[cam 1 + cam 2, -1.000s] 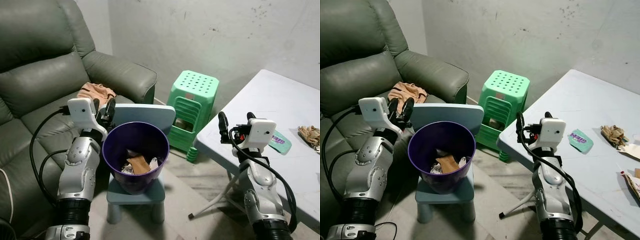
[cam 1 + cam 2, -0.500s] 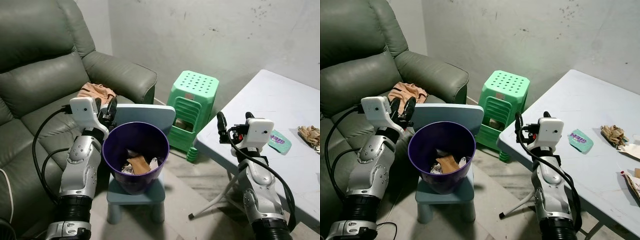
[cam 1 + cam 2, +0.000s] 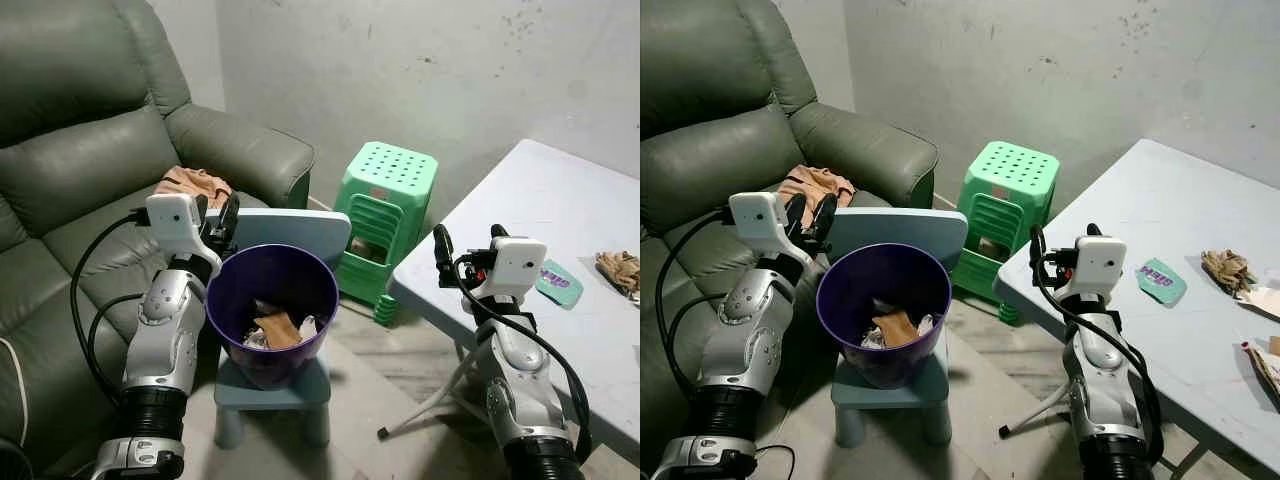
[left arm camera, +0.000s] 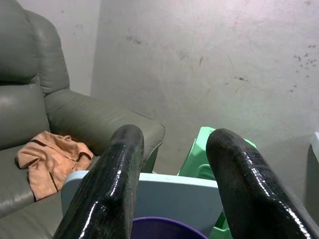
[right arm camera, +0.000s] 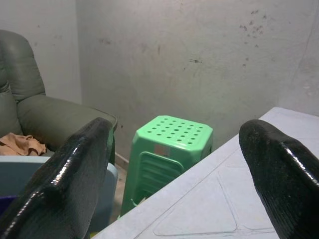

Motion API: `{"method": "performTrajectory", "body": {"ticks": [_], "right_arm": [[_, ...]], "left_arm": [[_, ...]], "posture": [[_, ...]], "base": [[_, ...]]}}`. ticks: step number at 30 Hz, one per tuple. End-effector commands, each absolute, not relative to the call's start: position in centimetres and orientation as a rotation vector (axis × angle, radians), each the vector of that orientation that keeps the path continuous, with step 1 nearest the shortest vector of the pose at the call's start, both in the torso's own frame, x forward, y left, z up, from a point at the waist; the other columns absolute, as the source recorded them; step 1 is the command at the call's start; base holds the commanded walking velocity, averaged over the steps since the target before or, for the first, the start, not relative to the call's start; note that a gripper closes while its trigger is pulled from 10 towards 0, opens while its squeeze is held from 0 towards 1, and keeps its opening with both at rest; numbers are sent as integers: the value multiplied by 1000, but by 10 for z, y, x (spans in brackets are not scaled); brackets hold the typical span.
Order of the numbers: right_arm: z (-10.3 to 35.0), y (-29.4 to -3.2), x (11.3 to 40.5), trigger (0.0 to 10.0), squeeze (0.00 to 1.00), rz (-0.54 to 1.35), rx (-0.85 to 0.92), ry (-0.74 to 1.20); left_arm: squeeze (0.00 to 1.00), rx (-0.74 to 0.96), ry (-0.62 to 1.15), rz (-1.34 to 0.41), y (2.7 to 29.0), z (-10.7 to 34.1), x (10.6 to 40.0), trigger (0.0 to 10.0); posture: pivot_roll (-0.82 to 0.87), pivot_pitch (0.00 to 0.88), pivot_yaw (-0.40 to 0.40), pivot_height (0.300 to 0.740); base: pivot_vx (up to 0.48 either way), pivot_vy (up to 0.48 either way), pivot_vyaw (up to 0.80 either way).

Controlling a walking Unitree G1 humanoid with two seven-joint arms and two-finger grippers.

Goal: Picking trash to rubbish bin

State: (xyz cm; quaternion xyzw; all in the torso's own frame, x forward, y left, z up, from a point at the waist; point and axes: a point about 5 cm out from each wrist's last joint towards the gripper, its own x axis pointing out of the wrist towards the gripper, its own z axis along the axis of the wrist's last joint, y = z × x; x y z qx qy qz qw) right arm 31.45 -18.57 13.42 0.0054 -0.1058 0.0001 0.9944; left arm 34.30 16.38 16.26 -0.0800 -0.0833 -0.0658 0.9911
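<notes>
A purple rubbish bin (image 3: 272, 310) stands on a small blue chair (image 3: 290, 232) and holds brown paper and white scraps (image 3: 276, 328). My left gripper (image 3: 216, 210) is raised just off the bin's left rim, open, with nothing between its fingers (image 4: 122, 159). My right gripper (image 3: 469, 238) is held up at the left edge of the white table (image 3: 540, 200), open wide and empty. On the table to its right lie a teal wrapper (image 3: 558, 283) and a crumpled brown paper (image 3: 620, 270).
A grey sofa (image 3: 90, 170) with an orange cloth (image 3: 192, 183) on its seat fills the left side. Stacked green stools (image 3: 390, 215) stand against the wall between the bin and the table. The table's folding legs (image 3: 440, 395) reach the floor beside my right arm.
My left arm has drifted slightly right and closer to the bin's rim. The right arm has barely moved.
</notes>
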Motion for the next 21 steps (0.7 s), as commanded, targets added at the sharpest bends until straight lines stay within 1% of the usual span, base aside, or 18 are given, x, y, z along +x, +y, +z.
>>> {"method": "performTrajectory", "body": {"ticks": [1, 5, 21], "right_arm": [[131, -189, 313, 10000, 0, -14, 8, -199], [132, -189, 315, 10000, 0, -14, 5, -193], [131, -186, 317, 10000, 0, -14, -1, -184]], "left_arm": [[0, -146, -183, -158, 158, 168, 346, 10000], [0, -144, -185, -167, 156, 169, 347, 10000], [0, -135, -198, -165, 158, 171, 348, 10000]], "posture": [[16, 0, -50, 740], [17, 0, -51, 740], [22, 0, -56, 740]], "base": [[0, 0, 0], [0, 0, -105], [0, 0, -768]]}}
